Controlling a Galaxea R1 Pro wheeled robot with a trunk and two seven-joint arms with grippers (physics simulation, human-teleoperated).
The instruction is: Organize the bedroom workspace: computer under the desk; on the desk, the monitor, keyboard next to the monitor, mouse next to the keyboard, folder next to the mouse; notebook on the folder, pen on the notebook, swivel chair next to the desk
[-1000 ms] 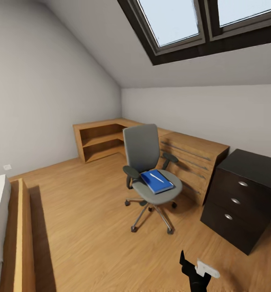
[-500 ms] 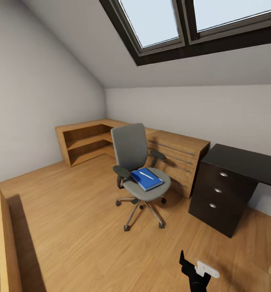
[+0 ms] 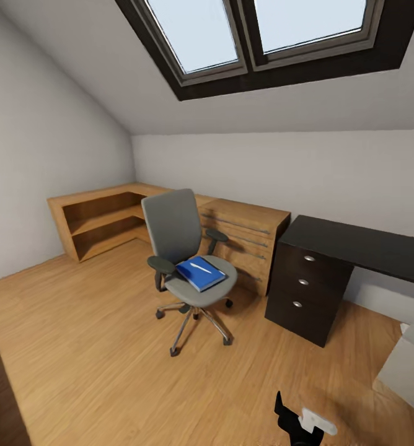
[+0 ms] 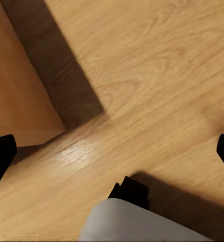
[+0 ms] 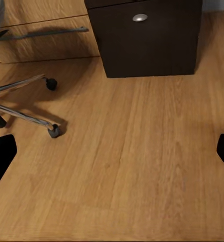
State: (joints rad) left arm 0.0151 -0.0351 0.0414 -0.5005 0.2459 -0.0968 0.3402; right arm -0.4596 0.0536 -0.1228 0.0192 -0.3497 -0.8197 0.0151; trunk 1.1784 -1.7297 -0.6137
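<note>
Attic bedroom, wood floor: folder point(image 3: 200, 273) with pen point(image 3: 201, 267) seen on chair point(image 3: 185, 260) beside dark surface point(image 3: 356, 243). Both grippers spread wide, nothing held. Approach step judged underway; chair to be neared next, folder lifted.

A: Which items are cut off by a picture's edge?

B: In the head view, the dark desk point(image 3: 368, 244) runs past the right edge, and a pale box point(image 3: 408, 365) at lower right is cropped. The right gripper point(image 3: 301, 422) is cut by the bottom edge; jaw position cannot be read there.

A: And the swivel chair point(image 3: 185, 248)?

B: In the right wrist view only part of its wheeled base point(image 5: 26, 108) falls inside the picture. The stack on its seat shows a blue folder point(image 3: 199, 273); a separate notebook cannot be told apart. The pen point(image 3: 200, 267) is a thin pale sliver.
</note>
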